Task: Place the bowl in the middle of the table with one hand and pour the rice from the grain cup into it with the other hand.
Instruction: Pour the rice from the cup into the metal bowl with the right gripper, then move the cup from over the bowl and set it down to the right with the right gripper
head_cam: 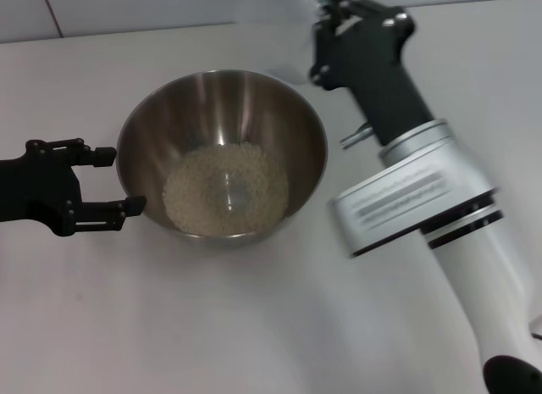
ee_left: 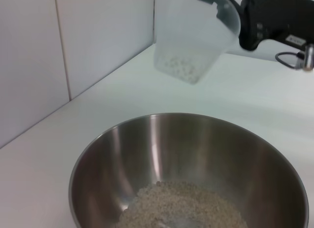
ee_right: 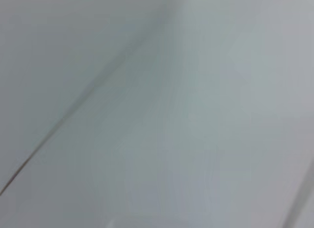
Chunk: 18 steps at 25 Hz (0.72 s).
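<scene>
Left gripper [head_cam: 118, 180] hovers low above the table [head_cam: 254, 326] at the bowl's left side, fingers spread apart, one tip near the rim, the other right at the bowl wall; contact can't be told, nothing clamped. Right gripper [head_cam: 330, 25] is up past the bowl's far-right rim, fingers closed on the grain cup [ee_left: 196, 39], which hangs in the air roughly upright above the table behind the bowl. A few grains still lie in the cup's bottom.

One bowl [head_cam: 222, 152], about mid-table, upright. One heap of rice [head_cam: 225, 191] covers its bottom, steel wall bare above it all round.

Edges: table's back edge meets a white tiled wall [ee_left: 73, 41] just beyond the cup. Open white tabletop in front of the bowl and between bowl and right forearm. Right wrist view shows only pale blank surface.

Count: two grippers, one bowl, one cup, one rice heap.
</scene>
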{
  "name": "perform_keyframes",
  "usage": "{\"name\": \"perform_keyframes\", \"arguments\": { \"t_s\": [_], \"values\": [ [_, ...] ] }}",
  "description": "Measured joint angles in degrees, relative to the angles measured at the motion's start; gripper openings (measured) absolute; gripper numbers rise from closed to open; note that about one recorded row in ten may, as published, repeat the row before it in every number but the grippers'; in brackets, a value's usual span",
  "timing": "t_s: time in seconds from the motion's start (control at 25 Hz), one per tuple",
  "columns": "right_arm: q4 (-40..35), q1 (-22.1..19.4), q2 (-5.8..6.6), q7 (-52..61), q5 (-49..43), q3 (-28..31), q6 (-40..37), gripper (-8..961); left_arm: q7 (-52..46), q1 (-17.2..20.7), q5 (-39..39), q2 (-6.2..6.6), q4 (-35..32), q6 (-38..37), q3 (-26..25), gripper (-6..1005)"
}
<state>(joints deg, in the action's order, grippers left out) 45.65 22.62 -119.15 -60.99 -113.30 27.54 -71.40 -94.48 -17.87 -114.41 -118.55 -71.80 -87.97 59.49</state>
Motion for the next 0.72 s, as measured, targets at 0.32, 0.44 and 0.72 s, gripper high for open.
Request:
{"name": "perform_keyframes", "arguments": {
  "t_s": [0.32, 0.44, 0.72],
  "values": [
    [-12.0, -2.2, 0.17, 44.8, -3.3, 6.3, -4.4, 11, 0.0, 0.2, 0.0, -0.02, 0.0, 0.0, 0.0, 805],
    [-15.9, -2.7, 0.02, 49.7, -3.3, 6.4, -5.7, 10, 0.0, 0.3, 0.2, -0.02, -0.1, 0.0, 0.0, 805],
    [-24.3, -3.2, -0.52, 57.2, -3.0, 6.4, -2.4, 10, 0.0, 0.4, 0.3, -0.02, -0.1, 0.0, 0.0, 805]
  ]
}}
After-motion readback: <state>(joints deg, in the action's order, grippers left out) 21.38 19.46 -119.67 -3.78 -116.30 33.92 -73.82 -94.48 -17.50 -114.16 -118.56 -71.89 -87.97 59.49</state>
